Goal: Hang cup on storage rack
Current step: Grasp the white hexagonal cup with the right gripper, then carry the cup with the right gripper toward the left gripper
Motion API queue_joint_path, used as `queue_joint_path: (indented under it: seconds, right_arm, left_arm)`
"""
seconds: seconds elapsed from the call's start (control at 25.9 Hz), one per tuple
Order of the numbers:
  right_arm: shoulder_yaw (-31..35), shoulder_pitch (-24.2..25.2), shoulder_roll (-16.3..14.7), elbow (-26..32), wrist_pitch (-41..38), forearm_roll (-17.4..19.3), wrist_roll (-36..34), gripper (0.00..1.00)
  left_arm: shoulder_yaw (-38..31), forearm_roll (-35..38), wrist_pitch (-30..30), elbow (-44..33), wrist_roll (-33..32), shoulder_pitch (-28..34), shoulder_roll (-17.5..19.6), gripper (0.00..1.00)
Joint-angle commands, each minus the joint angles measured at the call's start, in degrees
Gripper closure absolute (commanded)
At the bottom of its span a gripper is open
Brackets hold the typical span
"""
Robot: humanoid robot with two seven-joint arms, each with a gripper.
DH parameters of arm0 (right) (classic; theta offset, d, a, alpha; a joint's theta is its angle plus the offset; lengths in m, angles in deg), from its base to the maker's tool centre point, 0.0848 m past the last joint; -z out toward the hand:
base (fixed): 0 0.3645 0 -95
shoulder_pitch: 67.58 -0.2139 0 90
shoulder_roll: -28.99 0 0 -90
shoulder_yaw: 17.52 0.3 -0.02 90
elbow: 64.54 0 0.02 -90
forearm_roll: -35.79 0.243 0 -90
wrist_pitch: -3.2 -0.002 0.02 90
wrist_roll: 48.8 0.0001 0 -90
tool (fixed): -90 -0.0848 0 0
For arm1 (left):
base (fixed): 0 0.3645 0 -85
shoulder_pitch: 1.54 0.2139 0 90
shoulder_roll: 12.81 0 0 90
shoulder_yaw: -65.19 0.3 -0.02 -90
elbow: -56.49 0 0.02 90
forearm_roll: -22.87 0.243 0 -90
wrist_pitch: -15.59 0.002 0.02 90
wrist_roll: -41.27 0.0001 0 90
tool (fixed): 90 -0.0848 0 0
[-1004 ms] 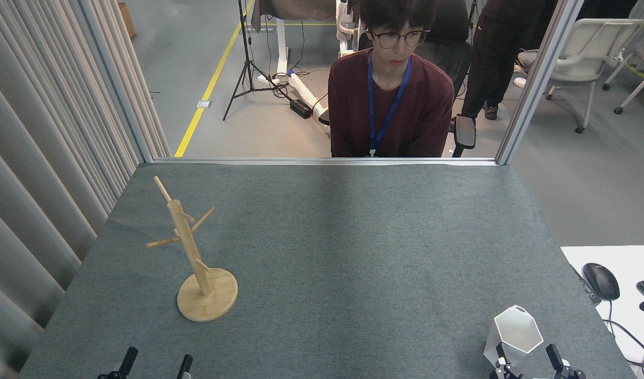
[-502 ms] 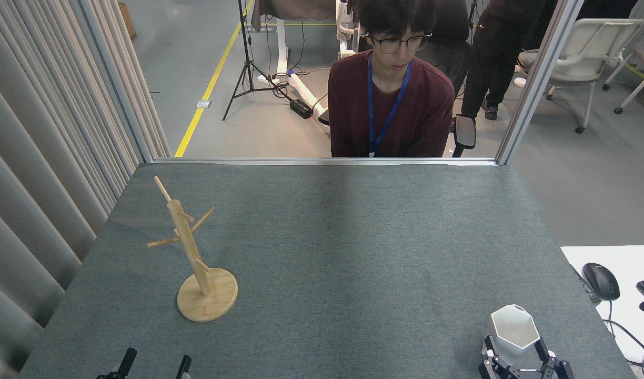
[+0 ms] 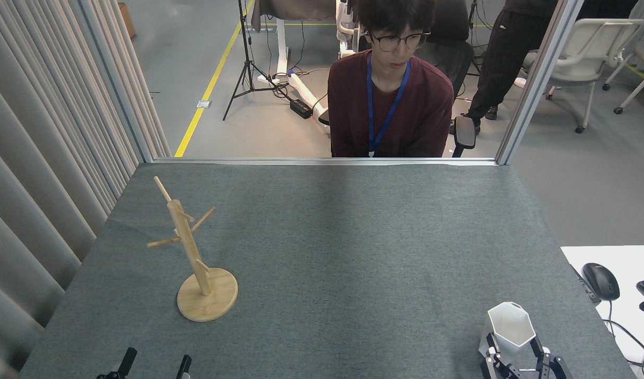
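The white faceted cup [image 3: 510,325] stands near the table's front right corner, its hexagonal rim facing up and toward me. My right gripper [image 3: 513,346] comes up from the bottom edge, with one black finger pressed against each side of the cup's lower body, shut on it. The cup's handle is hidden. The bamboo storage rack [image 3: 188,247] stands upright on its round base at the left of the table, far from the cup, with all its pegs bare. My left gripper [image 3: 154,363] sits open at the bottom left edge, in front of the rack, holding nothing.
A person [image 3: 390,100] sits just behind the table's far edge. A pleated curtain [image 3: 43,158] lines the left side. A white desk [image 3: 627,316] with a black mouse [image 3: 601,280] adjoins the table at the right. A metal post [image 3: 532,89] rises at the far right corner.
The right gripper's fingers have drawn in from a wide stance and shut on the cup. The cup has straightened and shifted slightly left. The left gripper and the rack have not moved.
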Motion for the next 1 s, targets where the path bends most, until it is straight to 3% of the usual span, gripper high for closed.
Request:
queue_joint_path:
  seconds: [0.0, 0.27, 0.39, 0.5, 0.58, 0.7, 0.97]
  right_arm:
    - [0.03, 0.0, 0.05, 0.35, -0.23, 0.08, -0.33, 0.39]
    - [0.82, -0.17, 0.14, 6.94, -0.84, 0.61, -0.33, 0.39]
    - [0.2, 0.18, 0.93, 10.81, -0.84, 0.52, -0.07, 0.39]
    - [-1.56, 0.0, 4.0, 13.97, -0.67, 0.0, 0.28, 0.39]
    - [-4.28, -0.17, 5.67, 15.29, -0.23, -0.44, 0.46, 0.39]
    - [-8.41, -1.14, 6.82, 17.13, 0.04, -3.34, 0.46, 0.39]
    - [-17.81, -1.84, 14.81, 17.22, 0.12, -15.03, 0.46, 0.39]
  left_arm:
    - [0.0, -0.07, -0.04, -0.05, 0.02, -0.03, 0.0, 0.0]
    - [1.49, 0.72, -0.57, 0.12, 0.02, -0.12, -0.26, 0.0]
    - [6.77, 1.33, -1.0, 2.06, -0.07, -1.35, -0.97, 0.0]
    - [13.18, 5.29, -1.44, 4.87, -0.16, -5.39, -2.11, 0.0]
    - [16.17, 10.03, -1.8, 7.77, -0.16, -7.85, -4.74, 0.0]
    - [20.74, 15.4, -1.88, 12.95, -0.16, -12.25, -6.33, 0.0]
    - [23.64, 18.56, -1.71, 19.63, -0.25, -16.29, -7.56, 0.0]
